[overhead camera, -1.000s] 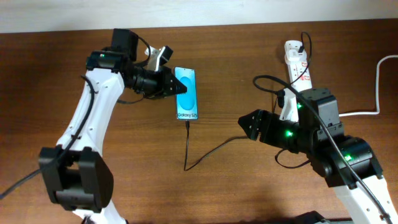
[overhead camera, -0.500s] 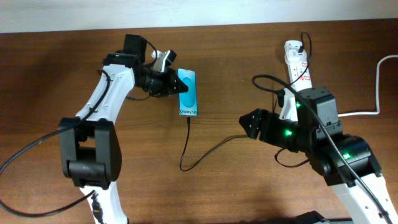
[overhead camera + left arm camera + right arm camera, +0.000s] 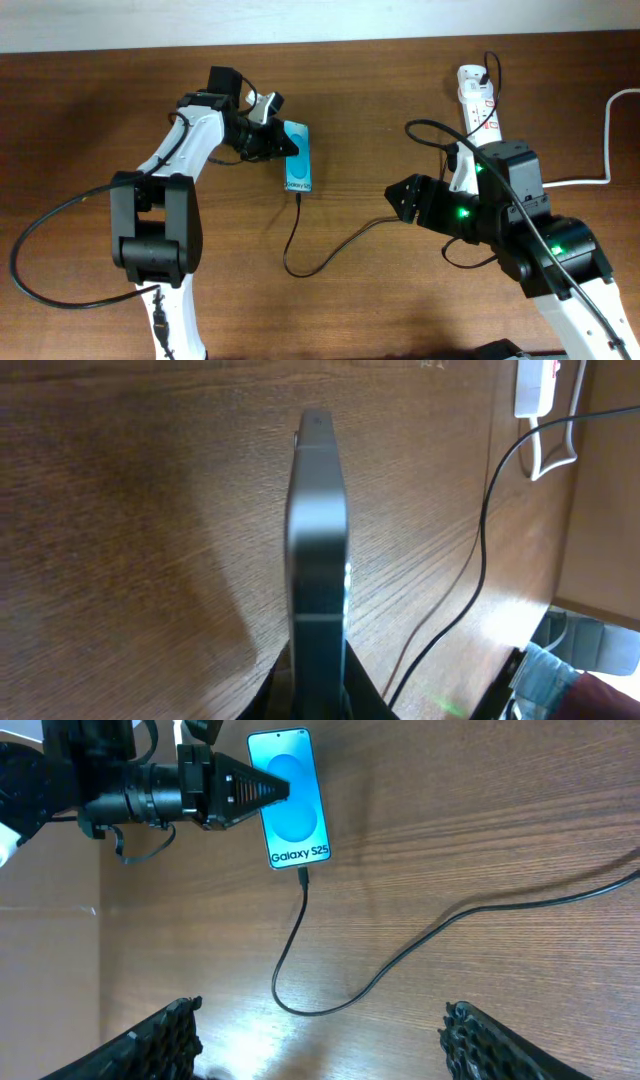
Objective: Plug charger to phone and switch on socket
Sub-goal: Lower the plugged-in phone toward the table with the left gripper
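Left gripper (image 3: 283,141) is clamped on the phone (image 3: 299,160) at its left long edge; in the left wrist view the phone shows edge-on between the two fingers. Phone sits at upper centre of the table (image 3: 90,120), screen lit cyan, "Galaxy S25" strip toward its lower end. Charger (image 3: 291,235) – plug tip meets the phone's bottom edge and looks seated; the cable drops, loops, then runs right and up toward the socket (image 3: 478,95). Socket lies at the far right, lengthwise away from the robot, thick white cord (image 3: 600,140) leaving to the right; switch positions too small to read. Right gripper (image 3: 322,1012) hangs released – fingers spread wide, holding nothing, well apart from phone and socket.
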